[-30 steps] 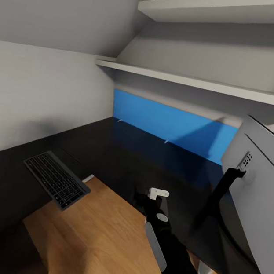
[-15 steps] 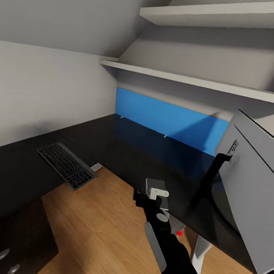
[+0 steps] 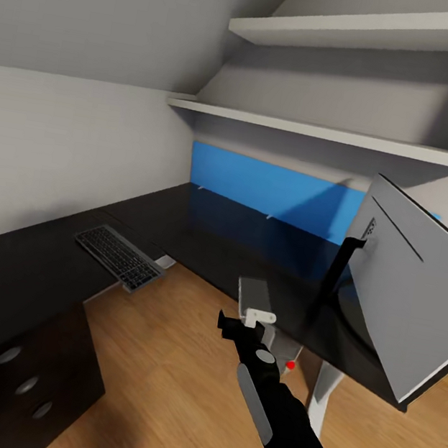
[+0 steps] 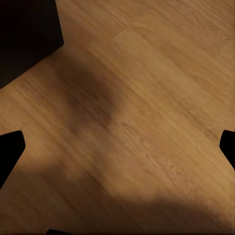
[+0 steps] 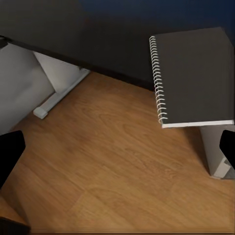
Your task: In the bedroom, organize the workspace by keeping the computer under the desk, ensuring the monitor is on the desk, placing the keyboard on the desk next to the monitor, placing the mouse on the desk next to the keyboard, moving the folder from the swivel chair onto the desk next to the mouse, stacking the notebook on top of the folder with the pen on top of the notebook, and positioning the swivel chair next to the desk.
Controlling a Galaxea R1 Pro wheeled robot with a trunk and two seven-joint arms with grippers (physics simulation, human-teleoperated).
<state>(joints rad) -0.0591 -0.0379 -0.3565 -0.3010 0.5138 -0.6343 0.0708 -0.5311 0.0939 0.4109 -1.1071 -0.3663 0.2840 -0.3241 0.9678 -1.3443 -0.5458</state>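
The long black desk [image 3: 221,238] runs along the wall. A slim keyboard [image 3: 120,258] lies on it at the left, partly over the front edge. The wide monitor [image 3: 401,297] stands at the right with its silver-grey back towards me. A grey spiral notebook [image 3: 252,292] [image 5: 193,76] overhangs the desk edge. Beneath it is the silver-grey computer [image 3: 278,344] [image 5: 215,152], its red light showing. My right gripper [image 3: 232,325] [image 5: 118,149] hangs open over the floor just in front of the notebook. My left gripper [image 4: 118,149] is open above bare wood floor.
A black drawer cabinet [image 3: 23,380] [image 4: 27,34] stands at the lower left. A white desk leg [image 3: 322,401] [image 5: 58,93] rises right of the computer. Two white shelves [image 3: 340,138] and a blue panel [image 3: 272,196] line the wall behind the desk.
The whole picture has shifted as the camera drew back. The computer's red light and the drawer cabinet have come into view. My right arm keeps its place in the picture.
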